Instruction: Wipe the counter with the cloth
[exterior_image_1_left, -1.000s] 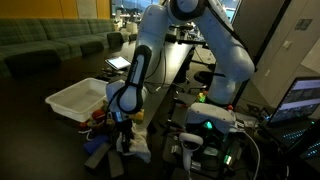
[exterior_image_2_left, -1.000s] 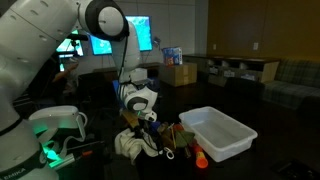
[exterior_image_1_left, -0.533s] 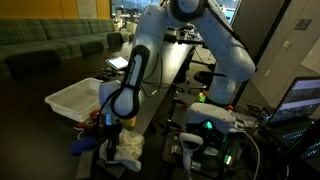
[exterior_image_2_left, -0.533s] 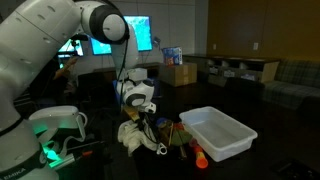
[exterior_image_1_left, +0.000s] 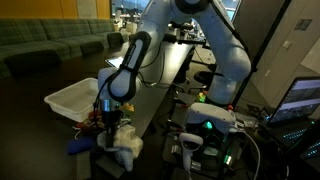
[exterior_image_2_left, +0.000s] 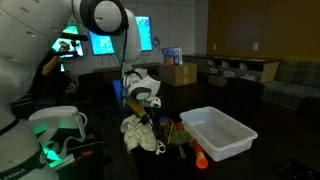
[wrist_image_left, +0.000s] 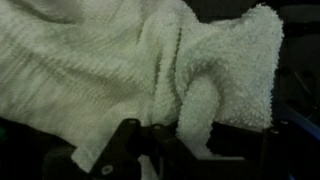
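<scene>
A white terry cloth (exterior_image_1_left: 125, 147) hangs bunched from my gripper (exterior_image_1_left: 112, 127) over the dark counter (exterior_image_1_left: 160, 85). It also shows in an exterior view (exterior_image_2_left: 141, 134) below the gripper (exterior_image_2_left: 141, 113). In the wrist view the cloth (wrist_image_left: 110, 60) fills most of the frame, and a fold of it runs down between the dark fingers (wrist_image_left: 190, 135). The gripper is shut on the cloth.
A white plastic bin (exterior_image_1_left: 72, 97) stands beside the arm and shows in both exterior views (exterior_image_2_left: 218, 128). Small coloured objects (exterior_image_2_left: 185, 140) lie between cloth and bin. A blue item (exterior_image_1_left: 82, 146) lies near the counter edge. Electronics with green lights (exterior_image_1_left: 208, 125) sit nearby.
The gripper has lifted and moved toward the bin with the cloth, which now hangs more bunched beneath it.
</scene>
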